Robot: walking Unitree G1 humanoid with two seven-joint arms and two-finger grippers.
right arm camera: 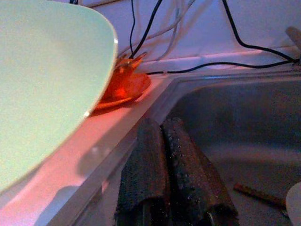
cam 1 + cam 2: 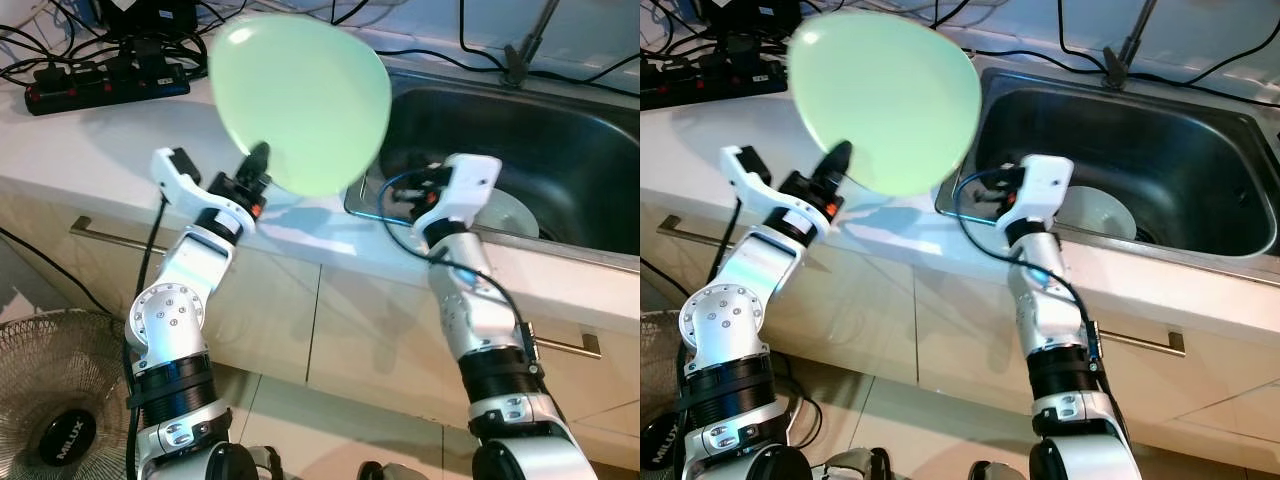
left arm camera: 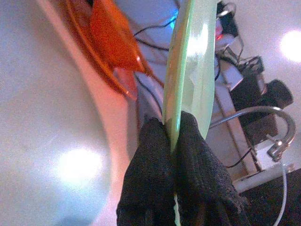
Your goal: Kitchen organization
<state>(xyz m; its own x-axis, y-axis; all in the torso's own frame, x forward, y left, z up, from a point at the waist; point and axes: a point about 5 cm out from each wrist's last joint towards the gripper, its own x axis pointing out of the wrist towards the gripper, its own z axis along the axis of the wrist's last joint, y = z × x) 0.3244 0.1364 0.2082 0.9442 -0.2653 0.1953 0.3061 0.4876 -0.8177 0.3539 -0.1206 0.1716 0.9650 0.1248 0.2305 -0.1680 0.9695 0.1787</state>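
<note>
A pale green plate [image 2: 300, 100] is held up on edge above the white counter [image 2: 90, 150], just left of the steel sink [image 2: 560, 150]. My left gripper [image 2: 258, 165] is shut on the plate's lower rim; in the left wrist view both black fingers [image 3: 155, 179] pinch the green rim [image 3: 188, 70]. My right gripper [image 1: 164, 155] is shut with nothing in it and rests over the sink's near left corner, beside the plate [image 1: 42, 84]. A white dish [image 2: 510, 215] lies in the sink basin behind the right wrist.
An orange dish [image 1: 124, 87] sits on the counter by the sink's far left corner. A black power strip [image 2: 100, 85] and cables [image 2: 60, 50] lie at the back left. A tap [image 3: 277, 136] stands behind the sink. Drawer handles [image 2: 110, 238] and a floor fan [image 2: 60, 400] are below.
</note>
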